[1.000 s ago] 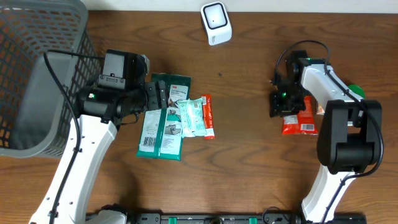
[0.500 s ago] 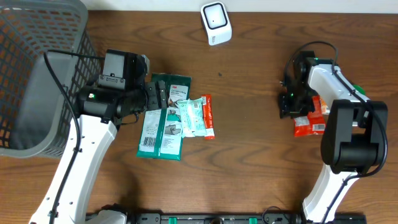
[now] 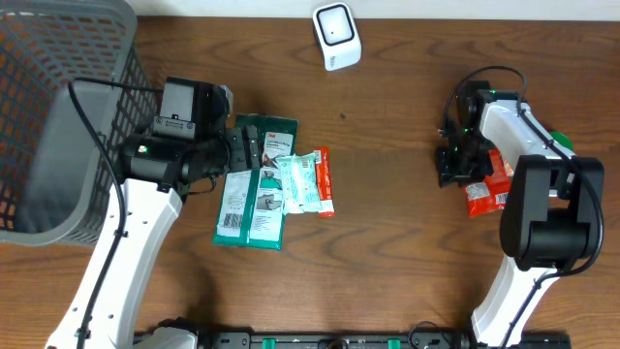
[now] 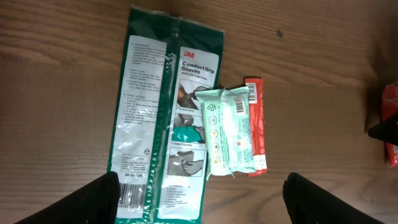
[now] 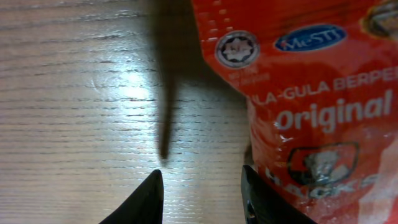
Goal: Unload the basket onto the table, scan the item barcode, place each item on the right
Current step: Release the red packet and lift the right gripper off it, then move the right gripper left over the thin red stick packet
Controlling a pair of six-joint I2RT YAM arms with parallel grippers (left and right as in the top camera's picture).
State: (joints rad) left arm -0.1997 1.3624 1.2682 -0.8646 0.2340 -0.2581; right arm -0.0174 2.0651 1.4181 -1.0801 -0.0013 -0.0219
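Observation:
A red snack packet [image 5: 311,93] lies flat on the wooden table at the right, its front face up [image 3: 489,186]. My right gripper [image 5: 202,196] hovers low just left of it [image 3: 455,167], open, with only bare wood between its black fingertips; the right fingertip [image 5: 258,202] sits at the packet's left edge. The white barcode scanner [image 3: 336,36] stands at the back centre. My left gripper [image 4: 199,202] is wide open above a pile of packets [image 3: 247,150]: a green glove pack [image 4: 165,112], a mint wipes pack [image 4: 230,130] and a thin red packet [image 4: 256,124].
A grey mesh basket [image 3: 58,116] fills the back left corner. A small green object [image 3: 555,142] shows behind the right arm. The glove pack's barcode [image 4: 134,196] faces up near my left fingers.
My right gripper moved to the right with the red packet, and its jaws have parted slightly; the packet now lies beside it. The left arm has not moved.

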